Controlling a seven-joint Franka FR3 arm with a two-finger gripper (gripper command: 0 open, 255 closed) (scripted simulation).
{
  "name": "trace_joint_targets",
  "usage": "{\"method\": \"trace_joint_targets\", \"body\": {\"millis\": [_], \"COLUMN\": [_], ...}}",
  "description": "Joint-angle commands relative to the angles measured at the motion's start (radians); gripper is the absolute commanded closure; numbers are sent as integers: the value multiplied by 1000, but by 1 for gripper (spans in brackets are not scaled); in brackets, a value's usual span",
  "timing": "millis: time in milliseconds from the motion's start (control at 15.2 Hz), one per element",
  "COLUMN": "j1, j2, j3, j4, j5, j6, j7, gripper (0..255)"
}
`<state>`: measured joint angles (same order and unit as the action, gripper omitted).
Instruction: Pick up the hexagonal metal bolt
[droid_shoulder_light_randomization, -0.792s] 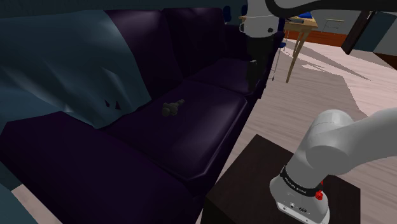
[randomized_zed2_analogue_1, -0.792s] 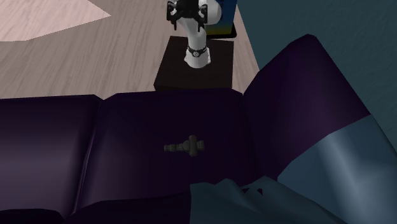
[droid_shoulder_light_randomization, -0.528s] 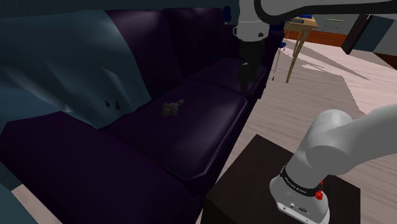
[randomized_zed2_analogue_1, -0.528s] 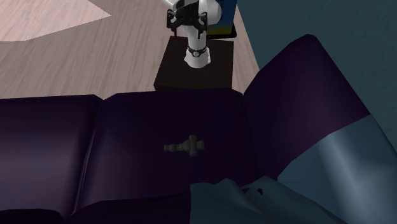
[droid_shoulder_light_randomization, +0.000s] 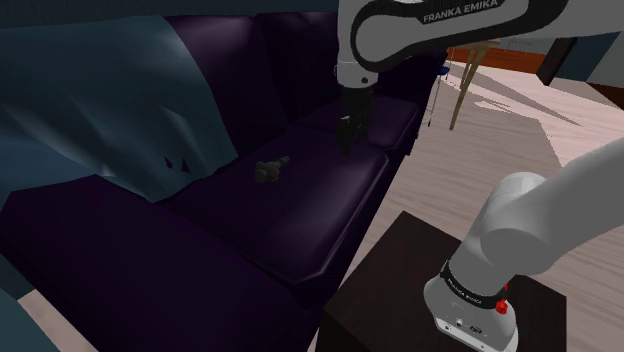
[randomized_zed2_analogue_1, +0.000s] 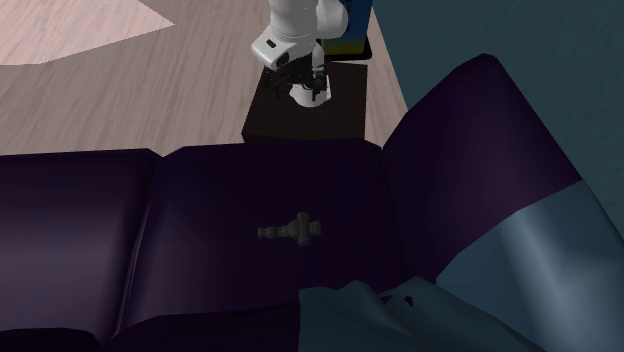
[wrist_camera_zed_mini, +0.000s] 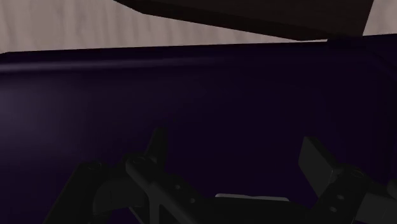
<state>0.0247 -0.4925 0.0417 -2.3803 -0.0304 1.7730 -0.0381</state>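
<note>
Dark purple sofa (droid_shoulder_light_randomization: 300, 215), small grey bolt (droid_shoulder_light_randomization: 270, 168) on its end cushion, blue-grey cloth (droid_shoulder_light_randomization: 100, 95) over its back

The bolt (droid_shoulder_light_randomization: 270, 168) is a small, dull grey-brown piece, its short shaft ending in a wider, lumpy head, so that in the second exterior view (randomized_zed2_analogue_1: 291, 230) it reads almost as a little cross. It lies flat on its side on the dark purple end seat cushion (droid_shoulder_light_randomization: 310, 205), resting on the cushion's top face. It sits about midway along the cushion's width, and somewhat nearer the cushion's back edge than its front edge.
</note>
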Motion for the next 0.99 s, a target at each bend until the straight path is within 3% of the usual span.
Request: {"method": "trace_joint_targets", "body": {"millis": [0,462,924], "j1": [1,4,7], "j2": [72,320,576], "j3": [3,6,10], "j4": [17,120,288], "j5": [8,28,47], "j6": [66,247,370], "j7": [9,27,38], "gripper": [0,0,0]}}
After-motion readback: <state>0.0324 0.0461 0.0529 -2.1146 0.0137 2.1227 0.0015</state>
